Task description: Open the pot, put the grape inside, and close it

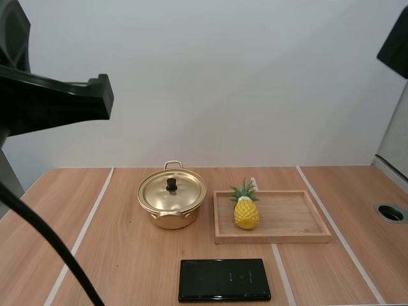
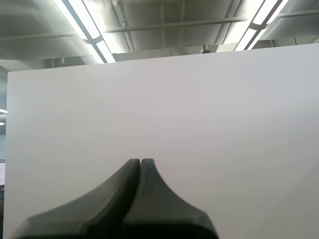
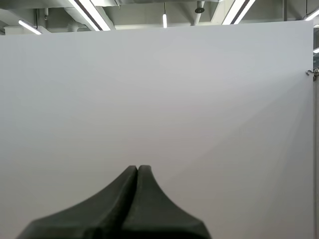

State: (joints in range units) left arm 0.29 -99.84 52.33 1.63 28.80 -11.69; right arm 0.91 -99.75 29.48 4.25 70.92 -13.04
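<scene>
A gold pot (image 1: 171,203) stands in the middle of the wooden table, its lid (image 1: 172,190) on, with a black knob on top. Right of it lies a wooden tray (image 1: 306,226) holding a small yellow pineapple (image 1: 246,210) with green leaves; I see no grapes. My left gripper (image 2: 140,162) is shut on nothing, its fingers together as one dark wedge, facing a white wall. My right gripper (image 3: 137,168) is likewise shut and empty, raised toward the same wall. Both arms are held high above the table, away from the pot.
A flat black rectangular object (image 1: 224,279) lies near the table's front edge, in front of the pot and tray. A round hole (image 1: 390,212) is set into the table at the far right. White lines divide the tabletop.
</scene>
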